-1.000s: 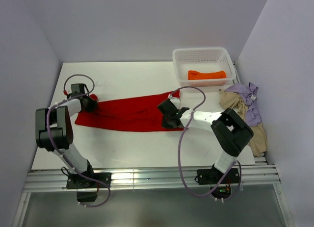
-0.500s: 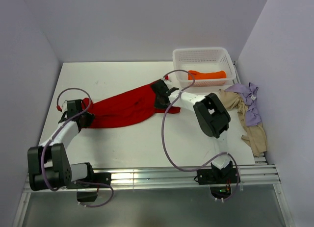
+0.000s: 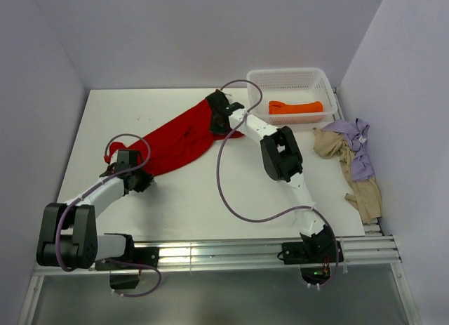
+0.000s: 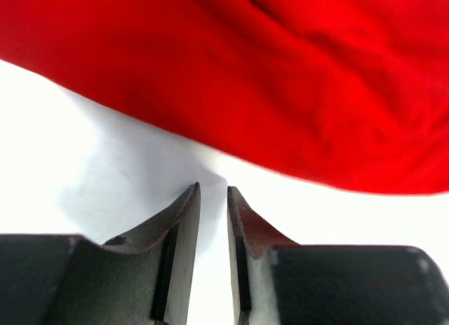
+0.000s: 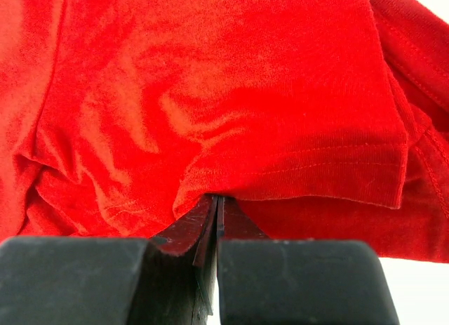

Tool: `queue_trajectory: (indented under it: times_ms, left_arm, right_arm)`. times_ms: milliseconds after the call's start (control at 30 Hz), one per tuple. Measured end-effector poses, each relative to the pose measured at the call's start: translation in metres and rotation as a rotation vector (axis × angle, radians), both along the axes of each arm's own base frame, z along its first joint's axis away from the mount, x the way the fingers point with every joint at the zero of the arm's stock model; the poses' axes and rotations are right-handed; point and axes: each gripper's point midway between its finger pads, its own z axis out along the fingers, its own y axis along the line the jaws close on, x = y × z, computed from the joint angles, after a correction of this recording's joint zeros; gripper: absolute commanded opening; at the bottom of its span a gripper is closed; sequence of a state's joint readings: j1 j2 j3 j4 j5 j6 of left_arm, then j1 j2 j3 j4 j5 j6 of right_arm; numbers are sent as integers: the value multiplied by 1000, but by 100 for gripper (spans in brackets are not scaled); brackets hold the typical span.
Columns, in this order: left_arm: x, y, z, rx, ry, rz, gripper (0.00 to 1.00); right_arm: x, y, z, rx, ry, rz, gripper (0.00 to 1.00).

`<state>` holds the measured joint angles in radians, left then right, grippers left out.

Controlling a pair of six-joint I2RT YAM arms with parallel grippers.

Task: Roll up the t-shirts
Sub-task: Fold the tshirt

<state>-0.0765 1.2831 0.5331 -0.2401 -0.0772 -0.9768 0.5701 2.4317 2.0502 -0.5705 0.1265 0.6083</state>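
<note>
A: Since we begin overhead, where do we place the red t-shirt (image 3: 179, 137)?

B: We see it lying slantwise on the bench (image 3: 210, 199), bunched rather than flat. Its near end is just beside the left pincer (image 3: 142, 179). Its far end is at the right pincer (image 3: 215, 120), near the white mesh basket (image 3: 254, 93). An orange t-shirt (image 3: 295, 107) lies in that basket. A beige t-shirt (image 3: 366, 195) and a lavender t-shirt (image 3: 358, 155) are heaped together at the bench's right edge.

A: And from the left wrist?

B: We find the left pincer (image 4: 212, 188) released and empty. Its jaws stand slightly apart with bare bench between them, and the red cloth's edge lies just ahead, not touching.

A: And the right wrist?

B: We see the right pincer (image 5: 216, 196) clenched on a fold of the red t-shirt beside a stitched hem. The cloth puckers toward the grip.

A: How do we judge it will handle?

B: Light and limp, we think, and more clingy than slippery. It should sag and wrinkle wherever it is unsupported, and it is not fragile. We would take hold at hems or corners, with the pincers well apart along one edge, and draw it flat before rolling.
</note>
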Motion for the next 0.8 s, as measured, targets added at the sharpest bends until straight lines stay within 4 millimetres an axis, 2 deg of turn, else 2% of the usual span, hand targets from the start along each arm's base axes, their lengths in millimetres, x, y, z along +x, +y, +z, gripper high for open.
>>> queue_trajectory:
  times_ms: [100,233,433,500,600,800]
  left_arm:
    - [-2,-11,0,-4,1,-31,30]
    - [-3,-11,7,25,29,-52,32]
    - [32,-4,54,94,-45,-55,39]
    - [42,2,67,122,-74,-44,46]
    - [45,20,75,153,-89,-15,60]
    - [46,75,81,175,-100,134,61]
  right_arm:
    - [12,4,1,-5,-8,20,0]
    - [12,0,-1,-3,-3,31,4]
    - [11,-22,0,10,13,21,6]
    - [12,-24,0,18,18,21,8]
    - [13,-25,0,32,17,22,9]
    - [8,-27,0,37,14,30,9]
